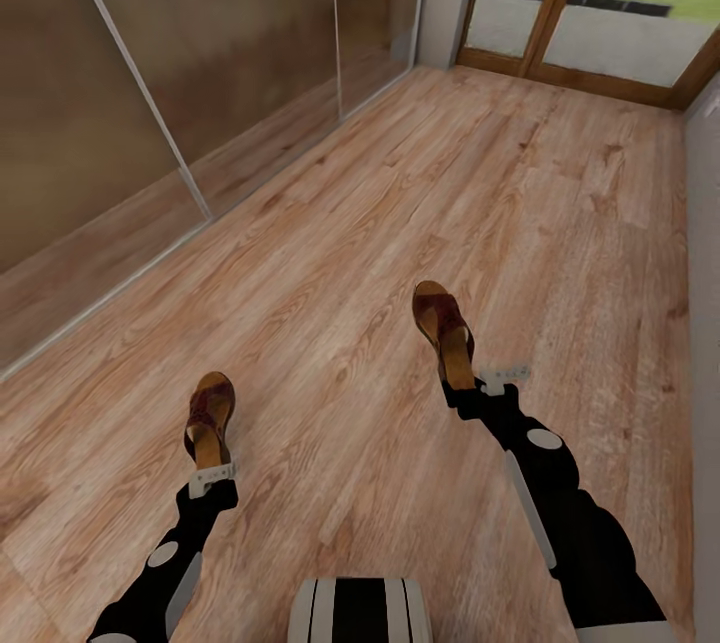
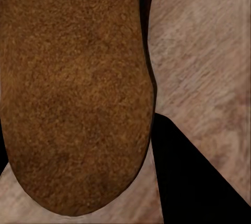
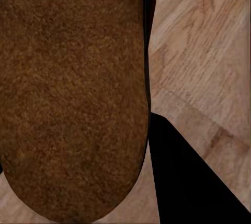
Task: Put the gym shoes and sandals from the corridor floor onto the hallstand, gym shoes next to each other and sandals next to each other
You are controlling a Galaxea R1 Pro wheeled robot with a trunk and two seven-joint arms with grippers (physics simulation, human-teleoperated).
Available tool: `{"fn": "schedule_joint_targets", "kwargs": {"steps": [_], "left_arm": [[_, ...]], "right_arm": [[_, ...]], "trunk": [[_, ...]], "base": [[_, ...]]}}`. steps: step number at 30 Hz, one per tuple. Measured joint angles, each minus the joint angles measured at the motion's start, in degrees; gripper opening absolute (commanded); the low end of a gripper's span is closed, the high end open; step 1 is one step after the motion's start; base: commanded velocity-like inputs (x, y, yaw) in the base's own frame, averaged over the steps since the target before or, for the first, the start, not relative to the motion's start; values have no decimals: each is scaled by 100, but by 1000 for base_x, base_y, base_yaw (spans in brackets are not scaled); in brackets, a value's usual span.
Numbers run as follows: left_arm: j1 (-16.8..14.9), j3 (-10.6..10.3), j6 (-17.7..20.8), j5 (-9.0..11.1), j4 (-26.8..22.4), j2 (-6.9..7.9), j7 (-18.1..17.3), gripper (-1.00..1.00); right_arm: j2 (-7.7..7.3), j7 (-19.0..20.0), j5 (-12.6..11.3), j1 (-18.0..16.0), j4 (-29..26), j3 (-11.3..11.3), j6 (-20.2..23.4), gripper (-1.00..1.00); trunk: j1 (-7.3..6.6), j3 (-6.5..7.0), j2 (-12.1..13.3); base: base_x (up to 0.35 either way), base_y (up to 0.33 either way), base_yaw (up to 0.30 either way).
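Note:
Two brown sandals are held out ahead of me over the corridor floor (image 1: pixel 400 173). My left gripper (image 1: pixel 212 476) is shut on the heel of the left sandal (image 1: pixel 210 413). My right gripper (image 1: pixel 470 385) is shut on the heel of the right sandal (image 1: pixel 443 323), which is held farther forward. The left wrist view has that sandal's brown suede surface (image 2: pixel 73 88) up close, beside a black finger (image 2: pixel 193 182). The right wrist view has the same for its sandal (image 3: pixel 73 88) and finger (image 3: pixel 188 177). The gym shoes and the hallstand are out of view.
Tall glossy sliding panels (image 1: pixel 150 73) line the left side of the corridor. A wood-framed glass door (image 1: pixel 590 3) closes the far end, with grass outside. A white wall (image 1: pixel 705 223) runs along the right. My own base (image 1: pixel 360 611) shows at the bottom edge.

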Motion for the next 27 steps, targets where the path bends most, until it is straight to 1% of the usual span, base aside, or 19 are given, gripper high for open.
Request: {"fn": "schedule_joint_targets", "kwargs": {"steps": [5, 9, 11, 13, 14, 16, 17, 18, 19, 21, 22, 24, 27], "left_arm": [[-40, 0, 13, -26, -7, 54, -8, -100], [-4, 41, 20, -38, -71, 102, 24, -100], [9, 44, 19, -42, -108, 116, 42, -100], [27, 50, 15, -41, -153, 137, 74, -100], [47, 54, 13, -37, -168, 143, 94, -100], [83, 54, 10, -32, -173, 147, 108, -100], [138, 57, 10, -20, -175, 149, 118, -100], [170, 56, 9, -17, -177, 148, 121, -100], [239, 58, 7, -5, -180, 145, 125, -100], [317, 57, 4, 2, -184, 140, 128, -100], [390, 59, -1, 9, -185, 135, 130, -100], [457, 61, -24, 12, -188, 134, 131, -100], [612, 78, -127, 14, -178, 128, 139, -100]], "right_arm": [[8, -8, 3, 1, -101, -13, -113, -100], [-27, -4, 24, 25, -72, -16, -287, -100], [-34, -6, 28, 101, -30, -17, -346, -100], [-41, -24, 33, 300, 42, -19, -463, -100], [-43, -50, 38, 435, 85, -22, -584, -100], [-45, -88, 41, 570, 130, -23, -754, -100], [-46, -133, 42, 695, 187, -23, -958, -100], [-46, -161, 43, 764, 218, -22, -1074, -100], [-47, -220, 45, 888, 287, -24, -1307, -100], [-47, -276, 45, 1012, 368, -23, -1544, -100], [-47, -320, 45, 1122, 461, -22, -1755, -100], [-47, -353, 45, 1234, 570, -22, -1950, -100], [-46, -408, 43, 1512, 967, -21, -2459, -100]], "trunk": [[-13, 156, 7], [-23, 280, 12], [-28, 343, 15], [-33, 405, 17], [-36, 436, 19], [-41, 499, 22], [-43, 529, 23], [-46, 561, 24], [-48, 592, 26], [-54, 655, 28], [-56, 686, 30], [-61, 749, 32], [-69, 842, 36]], "base": [[0, 0, 0], [0, 0, 0], [0, 0, 0], [0, 0, 0], [0, 0, 0], [0, 0, 0], [0, 0, 0], [0, 0, 0], [0, 0, 0], [0, 0, 0], [0, 0, 0], [0, 0, 0], [0, 0, 0]]}}
